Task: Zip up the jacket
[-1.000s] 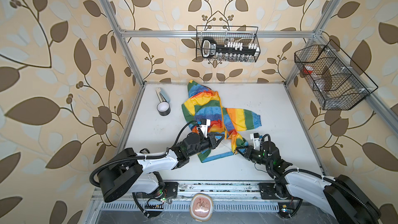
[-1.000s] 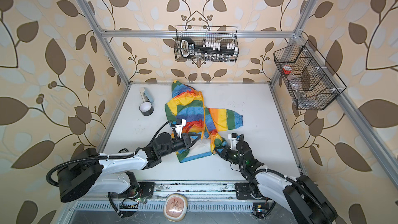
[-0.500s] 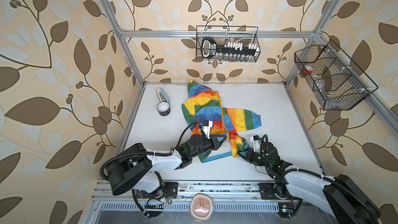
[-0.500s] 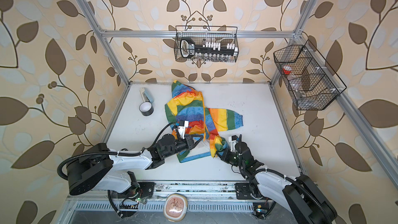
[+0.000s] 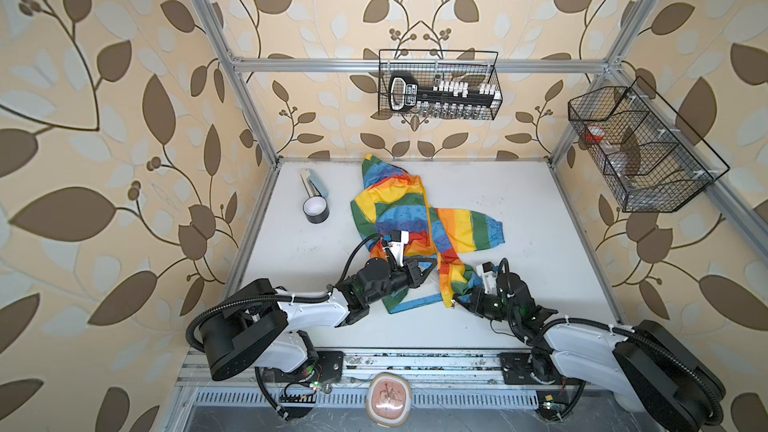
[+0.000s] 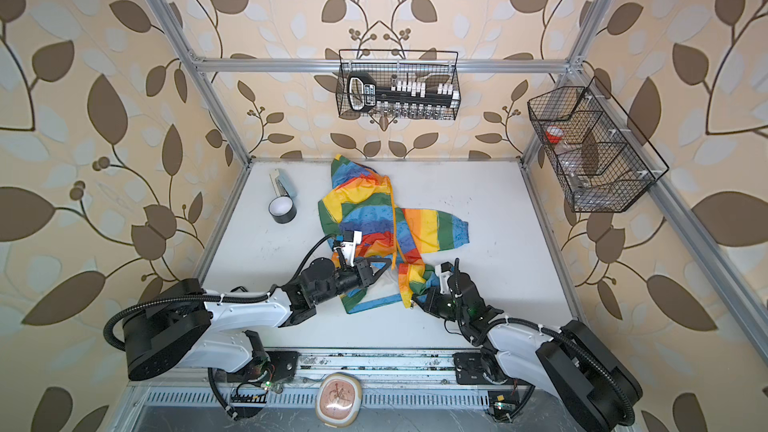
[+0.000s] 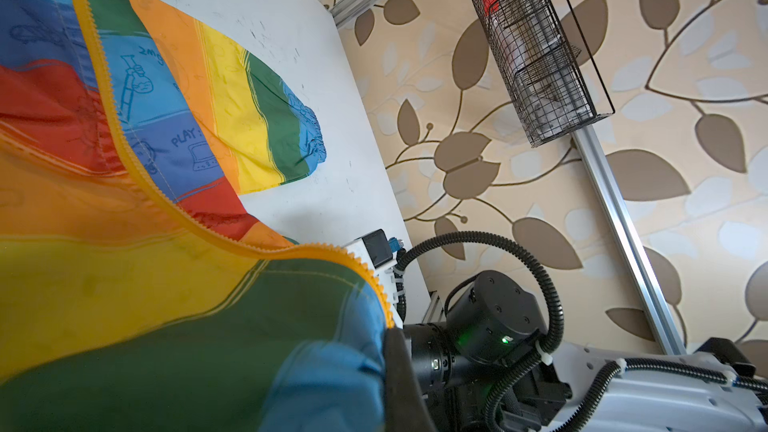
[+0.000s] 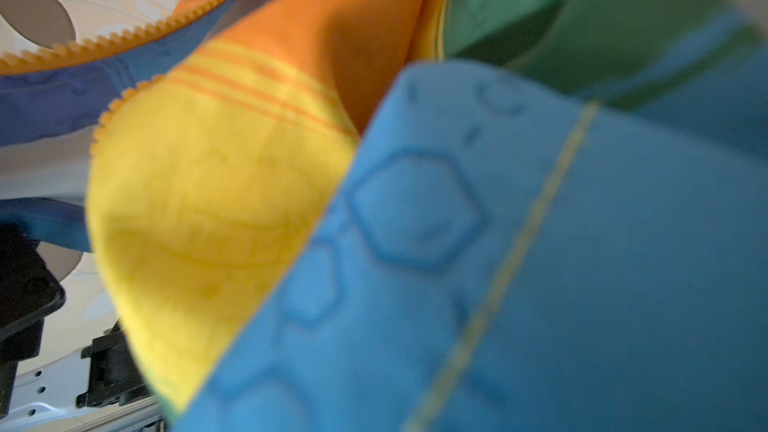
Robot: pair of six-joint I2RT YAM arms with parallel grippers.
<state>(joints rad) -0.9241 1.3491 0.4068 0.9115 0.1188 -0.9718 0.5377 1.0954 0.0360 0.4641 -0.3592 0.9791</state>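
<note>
The rainbow-striped jacket (image 5: 399,209) (image 6: 365,209) lies crumpled mid-table, its orange zipper (image 5: 430,218) open down the front. My left gripper (image 5: 430,271) (image 6: 384,266) is shut on the jacket's lower front edge. In the left wrist view the fabric (image 7: 166,284) drapes beside one dark finger (image 7: 401,384), with zipper teeth (image 7: 108,110) running along the edge. My right gripper (image 5: 457,300) (image 6: 417,299) sits at the jacket's yellow lower corner. Blue and yellow cloth (image 8: 498,243) fills the right wrist view and hides its jaws.
A black tape roll (image 5: 316,210) and a small pale blue item (image 5: 313,182) lie at the back left of the white table (image 5: 540,222). Wire baskets hang on the back wall (image 5: 438,85) and the right wall (image 5: 640,147).
My left gripper has stayed in place with the jacket's edge. The right gripper has stayed at the hem corner, slipping a little toward the table's front.
</note>
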